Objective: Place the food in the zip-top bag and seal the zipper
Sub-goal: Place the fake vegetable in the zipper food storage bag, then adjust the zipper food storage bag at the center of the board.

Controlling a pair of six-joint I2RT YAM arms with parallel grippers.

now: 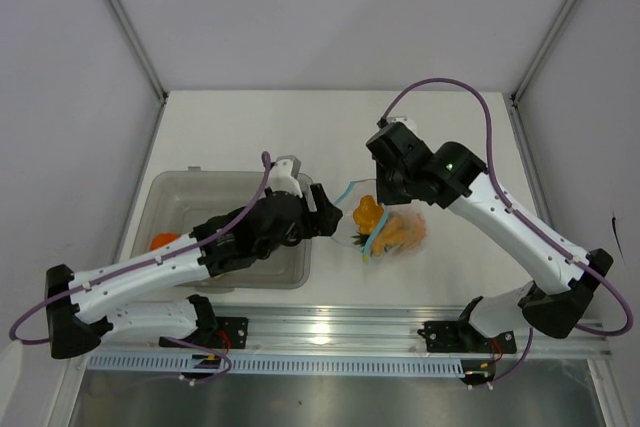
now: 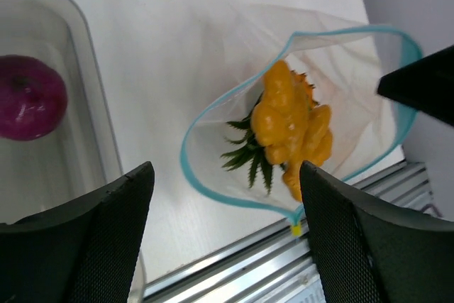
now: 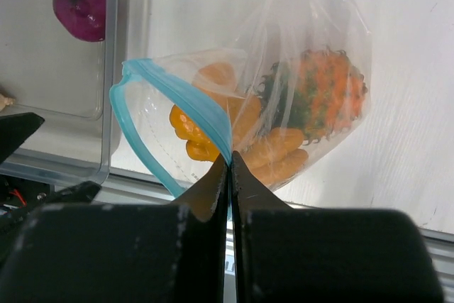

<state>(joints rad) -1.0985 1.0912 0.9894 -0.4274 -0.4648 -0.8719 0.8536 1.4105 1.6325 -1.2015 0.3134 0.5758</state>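
Observation:
The clear zip-top bag (image 1: 395,232) lies mid-table, its light-blue zipper (image 3: 191,101) gaping open. Orange fruits (image 2: 291,122) and the piece with spiky green leaves (image 2: 248,154) lie inside; they also show in the right wrist view (image 3: 312,97). My right gripper (image 3: 230,161) is shut on the zipper strip and holds the mouth up. My left gripper (image 2: 227,246) is open and empty, just left of the bag's mouth (image 1: 325,212). The purple onion (image 2: 28,97) and an orange piece (image 1: 163,241) lie in the grey tub (image 1: 180,192).
The translucent grey tub sits at the left under my left arm. A metal rail (image 1: 340,332) runs along the near table edge. White walls with frame posts enclose the table at the back and sides.

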